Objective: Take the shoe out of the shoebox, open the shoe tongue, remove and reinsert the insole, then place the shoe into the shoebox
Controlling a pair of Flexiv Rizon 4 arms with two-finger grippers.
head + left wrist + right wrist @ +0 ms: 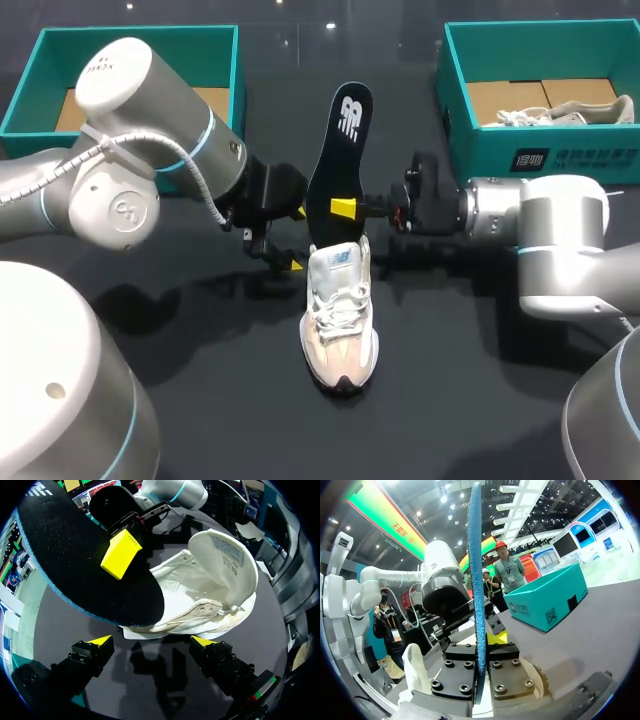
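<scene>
Okay, head view first. The shoe (340, 320) sits mid-table (220, 400), toe at 6 o'clock and heel at 12, with dark tabletop showing all around its sole. The black insole (340, 150) stands upright over the heel, running up toward 12. The right gripper (345, 207) comes in from 3 o'clock and is pinched on the insole's lower half. The left gripper (297, 238) is at 9 o'clock of the heel, fingers spread wide, just beside the shoe but apart from it. The left shoebox (130, 33) is at 10 o'clock and the right shoebox (560, 150) at 2 o'clock, both well apart from the shoe. The right one holds a second shoe (560, 113).

Left wrist view: its own left gripper (151, 641) is wide, holding nothing. The shoe (200, 605) lies ahead of the fingertips with a strip of table between. The tongue (222, 560) is folded up and back, so the opening is bare. The insole (75, 565) has its blue edge at the shoe's collar; cannot tell if its end is inside. A yellow fingertip (121, 554) of the right gripper presses its face.

Right wrist view: the right gripper (480, 645) is narrow, clamped on the insole (476, 580), which shows edge-on between the fingers. A white part of the shoe (415, 670) is just beside the fingers. The left arm (440, 587) is ahead, close behind the insole. One teal shoebox (550, 597) is beyond, well apart.
</scene>
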